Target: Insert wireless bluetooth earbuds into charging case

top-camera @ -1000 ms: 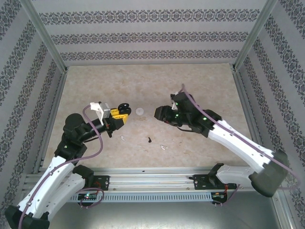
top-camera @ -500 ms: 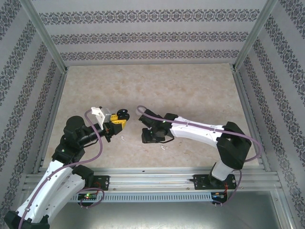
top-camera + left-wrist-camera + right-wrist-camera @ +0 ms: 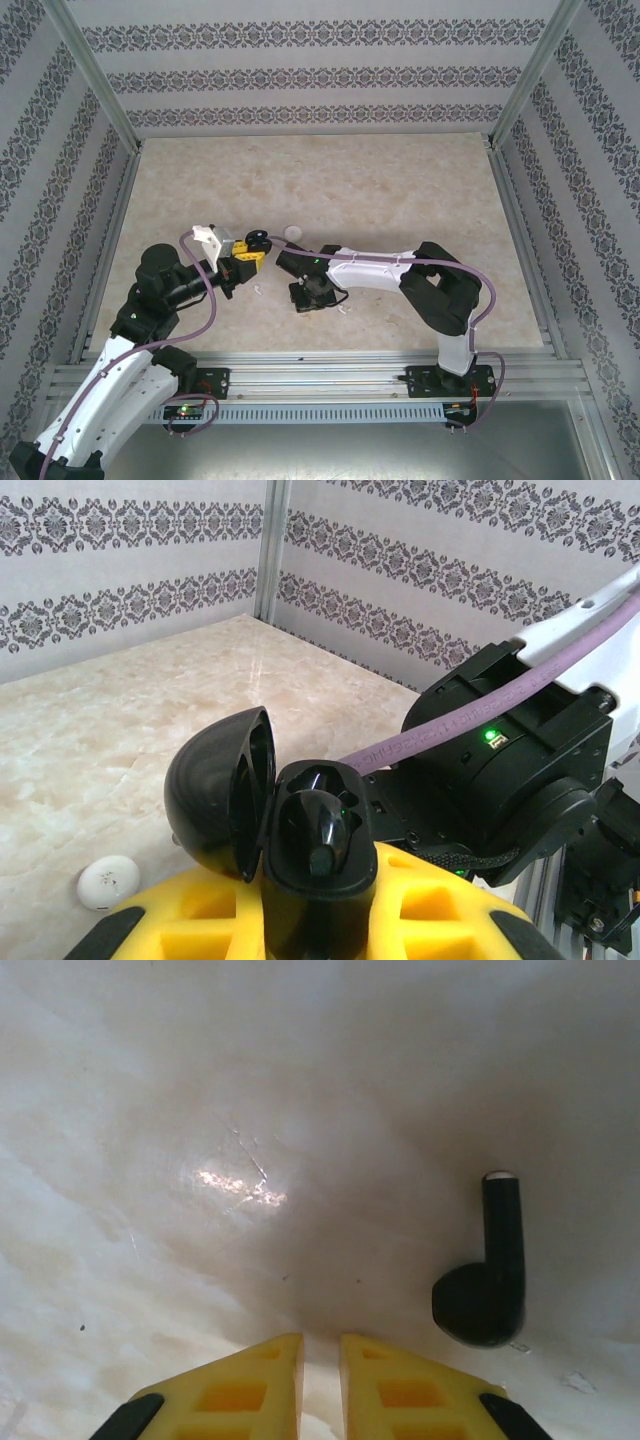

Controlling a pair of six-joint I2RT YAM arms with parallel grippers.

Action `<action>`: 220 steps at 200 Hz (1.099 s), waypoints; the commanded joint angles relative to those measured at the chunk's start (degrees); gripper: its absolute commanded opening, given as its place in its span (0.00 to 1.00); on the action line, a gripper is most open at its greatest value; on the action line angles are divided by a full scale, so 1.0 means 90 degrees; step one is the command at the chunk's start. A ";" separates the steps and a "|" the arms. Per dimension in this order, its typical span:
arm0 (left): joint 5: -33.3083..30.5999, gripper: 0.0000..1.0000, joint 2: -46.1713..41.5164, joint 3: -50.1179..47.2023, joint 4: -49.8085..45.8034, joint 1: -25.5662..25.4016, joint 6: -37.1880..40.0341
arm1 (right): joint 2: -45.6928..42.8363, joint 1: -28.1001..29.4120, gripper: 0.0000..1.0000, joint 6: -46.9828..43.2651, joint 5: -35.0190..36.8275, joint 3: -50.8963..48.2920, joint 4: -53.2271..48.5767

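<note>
**Top external.**
- The yellow left fingers (image 3: 247,252) are clamped on the black round plastic charging case (image 3: 259,239). The case is held clear of the beige marbled desk (image 3: 400,190).
- A white round plastic charging case (image 3: 293,232) sits on the desk just beyond the black one.
- The right arm (image 3: 380,268) reaches across to the left. Its wrist is low over the desk, near the held case.
- 1 small white earbud (image 3: 256,290) lies on the desk near the left fingers, on the side toward the arm bases.
- A second white earbud (image 3: 345,308) lies just right of the right wrist.

**Left wrist.**
- The black case's lid is hinged back to the left.
- 1 seated black earbud (image 3: 322,832) is already in a well.
- I cannot tell whether the other well is free.

**Right wrist.**
- The right fingers (image 3: 230,1390) are together but for a slit, with nothing between them. Their tips are low over the desk.
- The loose black short-stemmed earbud (image 3: 487,1285) lies flat on the desk, right of the fingertips in this view and apart from them.
- Its long axis runs away from the camera, roughly parallel to the fingers. The bulb is at the near end and the stem tip at the far end.

**Judgement.**
- The right arm is the nearer one, and the left is occupied with the case.
- The fingers would need to part and shift right until they straddle the bud, then close across it.
</note>
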 commanded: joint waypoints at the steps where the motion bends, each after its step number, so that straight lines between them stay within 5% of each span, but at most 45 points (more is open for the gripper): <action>1: 0.0016 0.03 0.0009 -0.0099 0.0204 0.0009 0.0021 | 0.0038 -0.0137 0.17 -0.0138 0.0078 -0.0026 0.0006; 220: 0.0102 0.03 0.0167 -0.0128 0.0457 0.0009 -0.0172 | -0.0772 -0.1244 0.19 -0.0765 0.0289 0.0137 -0.0570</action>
